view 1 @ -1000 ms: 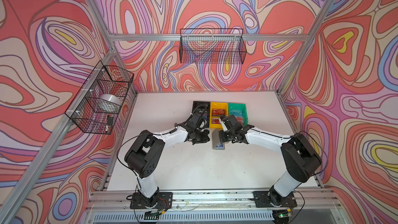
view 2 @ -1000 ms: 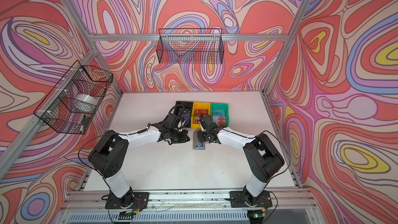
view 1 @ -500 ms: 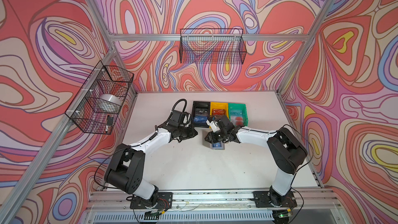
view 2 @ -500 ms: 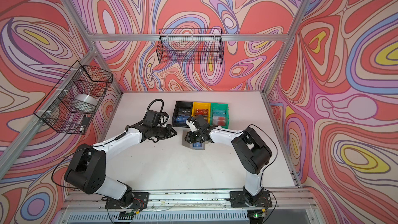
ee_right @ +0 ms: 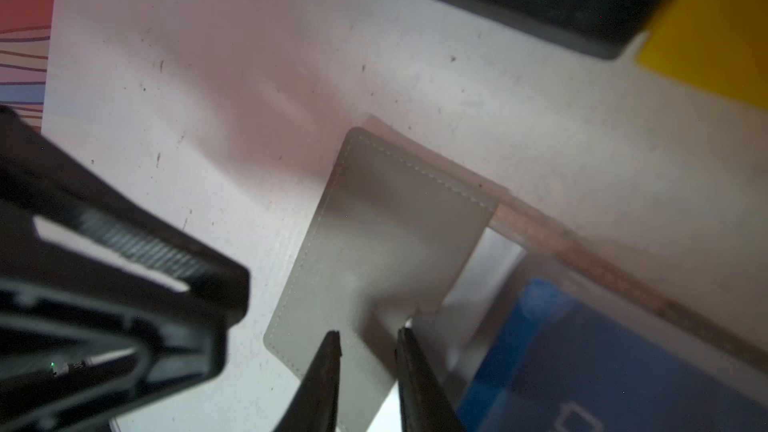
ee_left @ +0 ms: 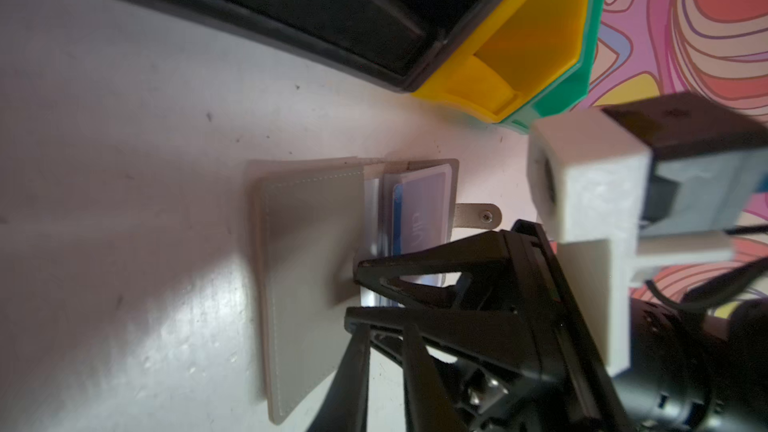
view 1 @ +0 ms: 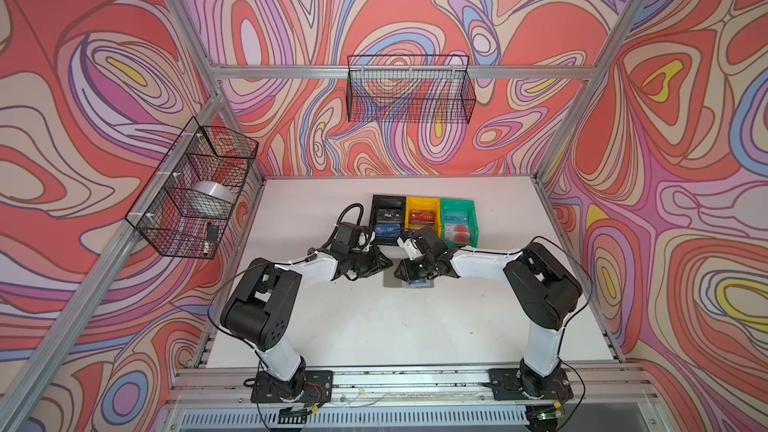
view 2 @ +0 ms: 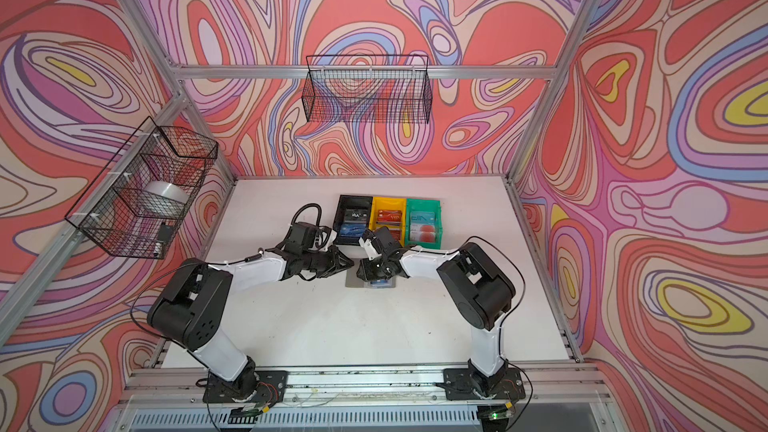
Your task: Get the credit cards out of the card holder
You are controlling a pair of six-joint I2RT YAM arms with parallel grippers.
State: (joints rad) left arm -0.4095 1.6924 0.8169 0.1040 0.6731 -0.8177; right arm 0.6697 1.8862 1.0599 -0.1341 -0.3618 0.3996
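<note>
The grey card holder (view 1: pixel 390 281) (view 2: pixel 352 282) lies in front of the bins, its stitched cover (ee_left: pixel 307 264) (ee_right: pixel 390 222) turned out to the left. A blue credit card (ee_left: pixel 419 218) (ee_right: pixel 582 359) marked "VIP" sits in a clear sleeve, with the strap tab (ee_left: pixel 478 216) beyond it. My right gripper (ee_right: pixel 368 336) (view 1: pixel 400 274) stands over the cover's inner edge, fingers a little apart and the cover showing between them; whether they touch it is unclear. My left gripper (ee_left: pixel 385 328) (view 1: pixel 387 263) is close beside it, slightly open and holding nothing.
Black bin (view 1: pixel 388 201), yellow bin (view 1: pixel 423 201) and green bin (view 1: pixel 457 203) stand in a row just behind the holder, with credit cards lying in them. Wire baskets hang on the back wall (view 1: pixel 409 93) and the left wall (view 1: pixel 195 189).
My left arm swung out to the left and came back beside the card holder, its jaws parting slightly. The right gripper stayed at the holder, shifting a little left.
</note>
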